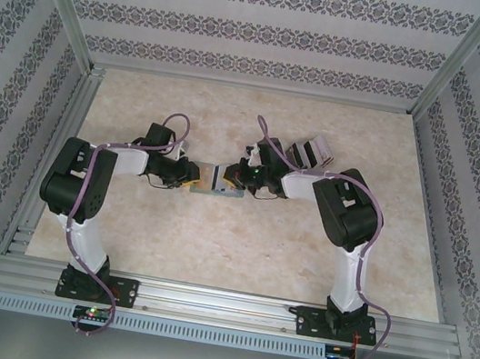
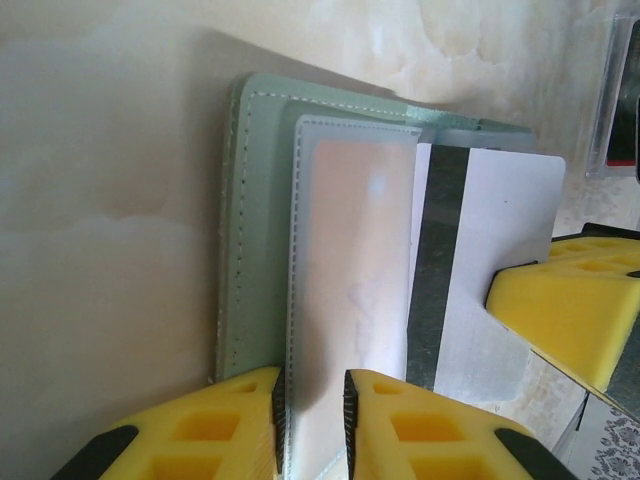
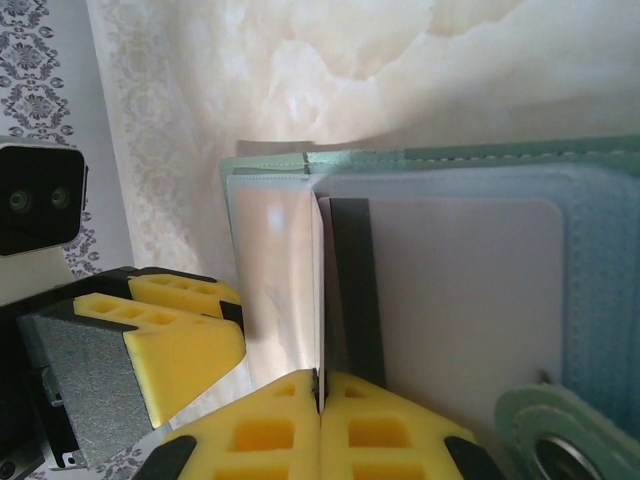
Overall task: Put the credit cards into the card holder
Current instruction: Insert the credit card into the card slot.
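The sage-green card holder (image 2: 258, 200) lies open on the table, its clear inner pocket (image 2: 355, 250) facing up. My left gripper (image 2: 312, 412) is open, one finger on the green leather and the other on the pocket's near edge. A credit card (image 2: 500, 250), pale grey with a dark stripe, lies partly under the pocket's edge. My right gripper (image 3: 320, 385) is shut on that credit card (image 3: 460, 290) at its near edge. The holder's snap tab (image 3: 545, 450) lies at the lower right. From above, both grippers (image 1: 195, 175) (image 1: 233, 178) meet over the holder (image 1: 218, 185).
A grey upright slotted rack (image 1: 311, 150) stands just behind the right arm's wrist. The marble-patterned tabletop (image 1: 238, 244) stretches toward the near metal rail. Patterned walls close in the left, right and back sides.
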